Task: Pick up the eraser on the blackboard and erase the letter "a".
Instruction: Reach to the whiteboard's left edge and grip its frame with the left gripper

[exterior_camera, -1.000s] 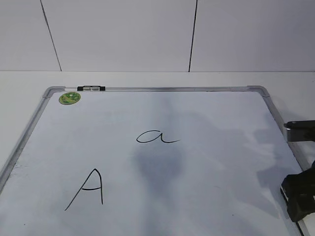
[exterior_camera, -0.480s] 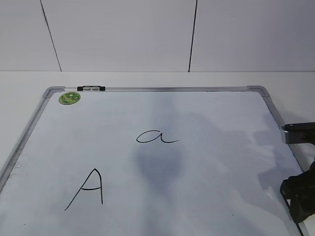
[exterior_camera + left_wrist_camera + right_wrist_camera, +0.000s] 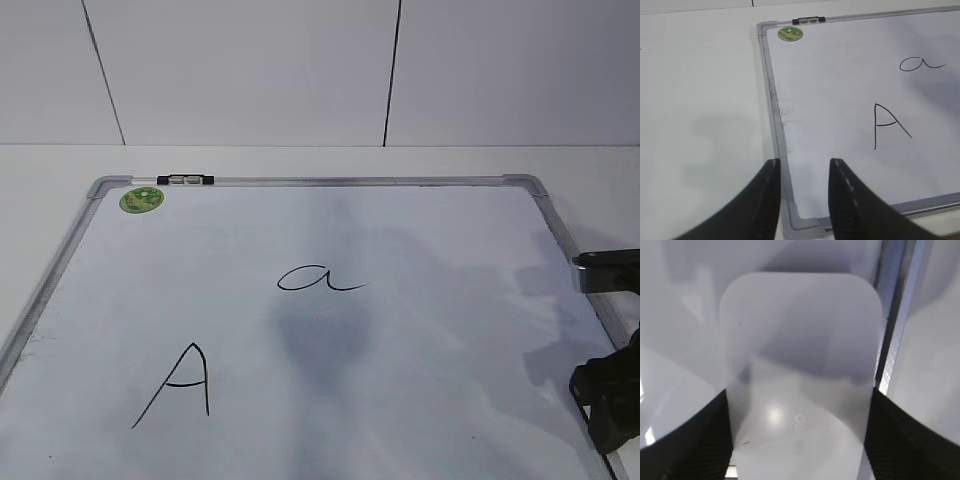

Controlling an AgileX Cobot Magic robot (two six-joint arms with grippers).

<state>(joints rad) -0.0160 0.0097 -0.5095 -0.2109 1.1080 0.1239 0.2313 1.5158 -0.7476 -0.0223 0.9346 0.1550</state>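
The eraser (image 3: 800, 365), a white rounded block, fills the right wrist view. My right gripper (image 3: 799, 399) has a black jaw pressed against each of its long sides, by the blackboard's frame (image 3: 895, 315). In the exterior view this gripper (image 3: 608, 400) is at the blackboard's (image 3: 430, 330) right edge. The letter "a" (image 3: 318, 279) is written mid-board, well left of it, and also shows in the left wrist view (image 3: 920, 63). My left gripper (image 3: 805, 167) is open and empty above the blackboard's (image 3: 840, 100) near left corner.
A larger capital "A" (image 3: 180, 385) is drawn nearer the front left. A green sticker (image 3: 141, 199) and a small black-and-clear clip (image 3: 185, 180) sit at the far left corner. A white table surrounds the board, and a white wall stands behind.
My right gripper has shifted slightly down at the board's right edge. The markings and the left gripper look unchanged.
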